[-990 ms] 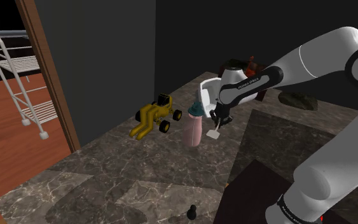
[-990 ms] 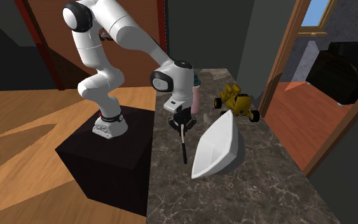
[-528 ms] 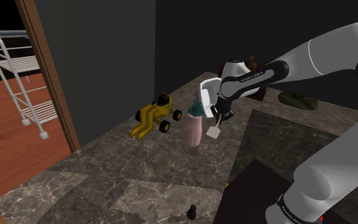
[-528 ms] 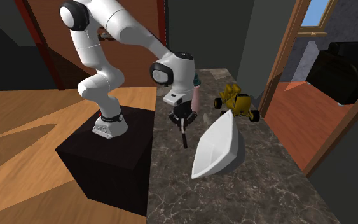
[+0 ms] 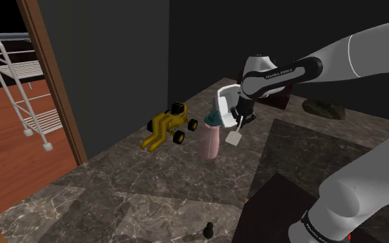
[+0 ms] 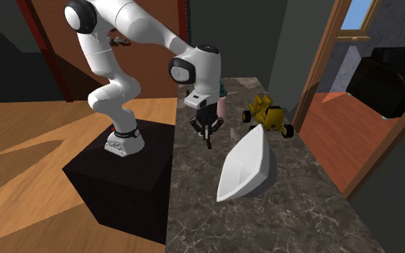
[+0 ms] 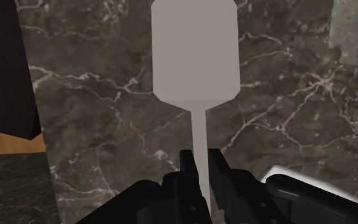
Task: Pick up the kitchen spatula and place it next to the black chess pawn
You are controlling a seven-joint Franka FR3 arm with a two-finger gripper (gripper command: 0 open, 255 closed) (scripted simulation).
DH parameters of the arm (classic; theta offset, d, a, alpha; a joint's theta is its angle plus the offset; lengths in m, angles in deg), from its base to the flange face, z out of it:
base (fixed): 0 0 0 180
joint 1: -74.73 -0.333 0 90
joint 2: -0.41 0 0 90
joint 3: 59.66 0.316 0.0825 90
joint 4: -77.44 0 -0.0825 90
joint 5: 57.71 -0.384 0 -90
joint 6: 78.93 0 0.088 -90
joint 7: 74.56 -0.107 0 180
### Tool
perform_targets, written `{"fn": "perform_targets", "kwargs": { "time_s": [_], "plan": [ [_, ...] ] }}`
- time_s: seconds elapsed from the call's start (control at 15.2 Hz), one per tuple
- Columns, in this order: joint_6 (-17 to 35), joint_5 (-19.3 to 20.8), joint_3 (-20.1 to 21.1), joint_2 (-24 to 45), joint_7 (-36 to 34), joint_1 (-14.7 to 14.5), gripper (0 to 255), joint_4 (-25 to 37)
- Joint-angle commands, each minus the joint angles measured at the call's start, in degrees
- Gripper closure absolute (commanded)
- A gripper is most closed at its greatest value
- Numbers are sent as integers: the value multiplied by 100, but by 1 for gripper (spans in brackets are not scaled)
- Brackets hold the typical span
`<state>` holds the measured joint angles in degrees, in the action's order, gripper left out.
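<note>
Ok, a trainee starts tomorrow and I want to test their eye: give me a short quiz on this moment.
1. True or false: the black claw is shut on the thin handle of the pale grey flat-bladed spatula.
2. Which stands nearest the spatula's blade? A: pink bottle with teal cap. B: small black chess pawn. C: yellow toy digger.
3. Fill in: in the shoulder view, the blade hangs ___ the claw.
Key: 1 true; 2 A; 3 below.

Dark veined marble counter (image 7: 107, 95), seemingly polished; spatula (image 7: 195, 51) plain matt grey; wooden floor (image 6: 28, 136).
</note>
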<state>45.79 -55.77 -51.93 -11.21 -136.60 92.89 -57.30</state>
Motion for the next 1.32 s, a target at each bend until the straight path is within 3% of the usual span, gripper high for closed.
{"fn": "perform_targets", "kwargs": {
  "time_s": [0.0,0.33,1.25],
  "plan": [
    [-170,-12,-15,-68,32,5,255,100],
    [-543,-37,-26,-205,65,1,255,338],
    [-788,-717,1189,-1326,-1629,-938,255,-547]
  ]
}}
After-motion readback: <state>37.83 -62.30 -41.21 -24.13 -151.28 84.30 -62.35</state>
